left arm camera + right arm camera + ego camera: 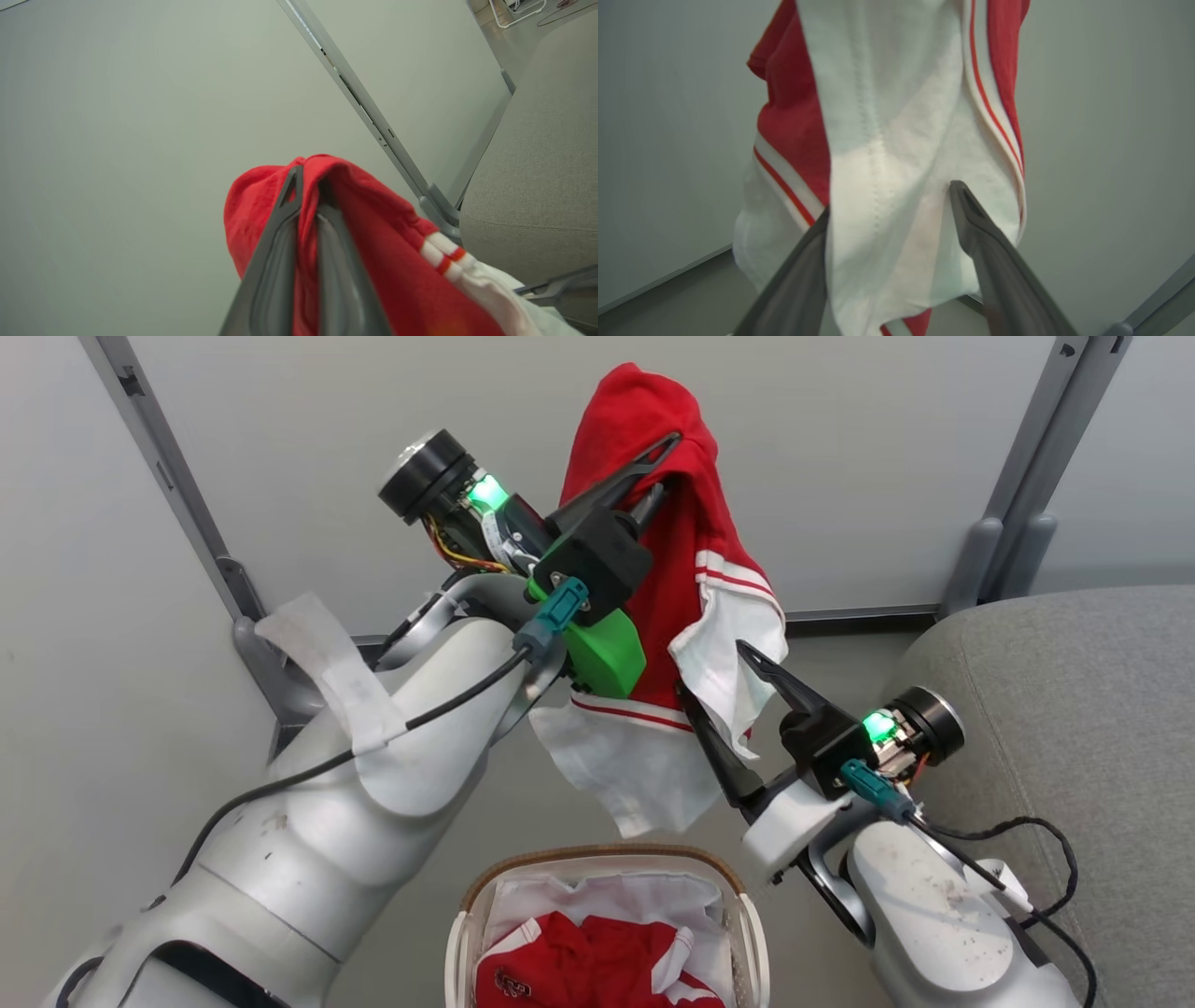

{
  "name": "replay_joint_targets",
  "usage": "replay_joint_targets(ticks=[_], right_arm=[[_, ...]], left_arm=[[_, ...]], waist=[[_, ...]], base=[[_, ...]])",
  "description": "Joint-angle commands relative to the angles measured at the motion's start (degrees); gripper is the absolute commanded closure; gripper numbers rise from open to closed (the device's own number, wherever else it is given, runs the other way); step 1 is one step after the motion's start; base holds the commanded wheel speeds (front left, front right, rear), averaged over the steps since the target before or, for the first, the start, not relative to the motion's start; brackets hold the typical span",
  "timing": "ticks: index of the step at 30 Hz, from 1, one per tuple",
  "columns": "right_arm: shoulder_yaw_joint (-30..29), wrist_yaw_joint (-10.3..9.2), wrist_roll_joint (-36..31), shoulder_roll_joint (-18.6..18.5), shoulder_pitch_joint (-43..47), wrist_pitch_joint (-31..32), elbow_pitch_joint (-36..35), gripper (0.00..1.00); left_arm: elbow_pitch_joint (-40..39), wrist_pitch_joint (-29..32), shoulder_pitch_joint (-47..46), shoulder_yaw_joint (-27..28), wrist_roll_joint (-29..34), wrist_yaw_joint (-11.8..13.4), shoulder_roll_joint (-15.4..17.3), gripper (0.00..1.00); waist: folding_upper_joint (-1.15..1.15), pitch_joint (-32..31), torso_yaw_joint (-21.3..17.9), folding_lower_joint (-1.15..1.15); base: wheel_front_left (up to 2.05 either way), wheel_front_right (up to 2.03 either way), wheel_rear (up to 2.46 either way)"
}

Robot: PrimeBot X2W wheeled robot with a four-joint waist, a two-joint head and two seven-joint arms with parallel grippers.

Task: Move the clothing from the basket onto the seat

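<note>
While left hand pinches jersey top, long axis hangs vertical; right hand spread around sleeve.

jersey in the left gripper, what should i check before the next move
1. Left gripper shut on the jersey: ok, red fabric is pinched between its fingers.
2. Right gripper open around the jersey's white lower part: ok, not clamped.
3. Jersey clear of the basket: ok, its hem hangs above the rim.
4. Seat within reach: cannot tell; it lies beside the right arm.
5. Basket emptied: not ok, a second red garment lies inside.
</note>
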Motion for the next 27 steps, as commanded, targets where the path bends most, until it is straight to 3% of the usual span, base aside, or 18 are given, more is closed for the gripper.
replay_joint_targets(ticks=[1,8,9,10,11,22,24,25,26,27], right_arm=[[0.5,-0.06,0.0,-0.2,-1.2,-0.1,1.2,0.0],[1.6,-0.06,2.3,-0.2,-5.1,-0.1,6.5,0.0],[1.6,-0.06,2.6,-0.2,-5.5,-0.1,6.9,0.42],[1.7,-0.06,2.9,-0.2,-6.1,-0.1,7.4,0.67],[1.8,-0.06,3.2,-0.2,-6.3,-0.1,7.6,0.98],[-0.5,-0.06,3.9,-0.2,-5.2,-0.1,7.7,1.0],[-1.4,-0.06,3.9,-0.2,-4.9,-0.1,7.6,1.0],[-2.1,-0.06,3.8,-0.2,-4.8,-0.1,7.5,1.0],[-2.5,-0.06,3.6,-0.2,-4.7,-0.1,7.4,1.0],[-3.1,-0.06,3.3,-0.2,-4.7,-0.1,7.3,1.0]], left_arm=[[-0.6,0.1,0.7,-0.5,-0.6,-0.2,-0.3,1.0],[-2.4,0.5,1.6,-3.2,-2.9,-0.6,-1.1,1.0],[-2.5,0.5,1.7,-3.5,-3.1,-0.6,-1.1,1.0],[-2.6,0.5,1.9,-3.8,-3.4,-0.7,-1.0,1.0],[-2.6,0.4,2.2,-4.0,-3.7,-0.7,-0.8,1.0],[-1.1,-0.1,5.7,-3.2,-7.3,-0.4,1.9,1.0],[-0.7,-0.4,6.6,-2.5,-8.0,0.1,2.4,0.84],[-0.5,-0.5,7.5,-2.1,-8.5,0.2,2.6,0.66],[-0.5,-0.6,8.0,-1.7,-8.8,0.4,2.8,0.42],[-0.4,-0.7,8.9,-1.3,-9.4,0.6,2.9,0.0]], waist=[[0.0,-0.3,0.3,0.0],[0.0,-0.8,0.7,0.0],[0.0,-0.9,0.7,0.0],[0.0,-0.9,0.7,0.0],[0.0,-0.9,0.7,0.0],[0.0,-0.7,-0.3,0.0],[0.0,-0.6,-0.6,0.0],[0.0,-0.5,-0.9,0.0],[0.0,-0.4,-1.0,0.0],[0.0,-0.3,-1.2,0.0]], base=[[0.0,0.0,0.0],[0.0,0.0,0.0],[0.0,0.0,0.0],[0.0,0.0,0.0],[0.0,0.0,0.0],[0.0,0.0,0.0],[0.0,0.0,0.0],[0.0,0.0,0.0],[0.0,0.0,0.0],[0.0,0.0,0.0]])
